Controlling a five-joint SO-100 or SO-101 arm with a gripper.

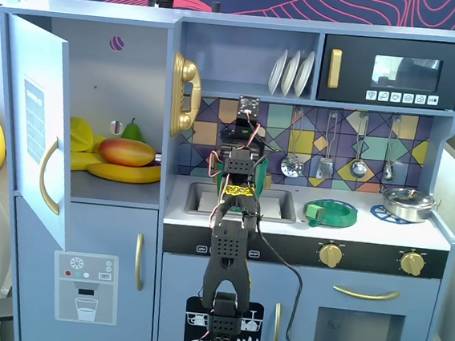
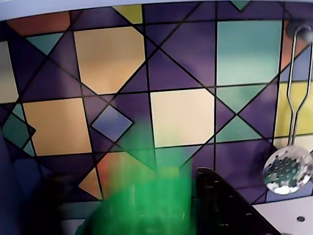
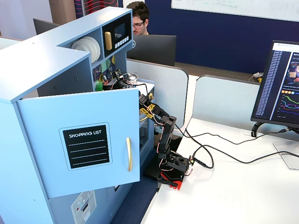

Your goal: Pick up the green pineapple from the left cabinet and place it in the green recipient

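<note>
Green fills the bottom of the wrist view as a blurred mass (image 2: 142, 205) just beside one dark finger (image 2: 225, 205), so I judge that the jaws are clamped on something green, probably the green pineapple, but the blur does not let me be sure and the shape and long axis cannot be read. In a fixed view the gripper (image 1: 242, 165) is raised above the sink (image 1: 241, 200), pointing toward the tiled back wall (image 1: 311, 138), and green shows at both sides of it; this may be the green recipient standing behind the arm, but it is mostly hidden. The left cabinet (image 1: 114, 87) stands open well to the left of the arm in this view, with a mango (image 1: 126, 152), a banana (image 1: 126, 174) and a green pear (image 1: 132, 131) on its shelf; I see no pineapple there. The coming move depends, I think, on the recipient lying directly below and slightly behind the jaws, so a short lowering should be enough. The hanging skimmer (image 2: 287, 169), the flat green pan (image 1: 330, 213) and a steel pot (image 1: 408, 203) lie to the right and seem clear of the way.
</note>
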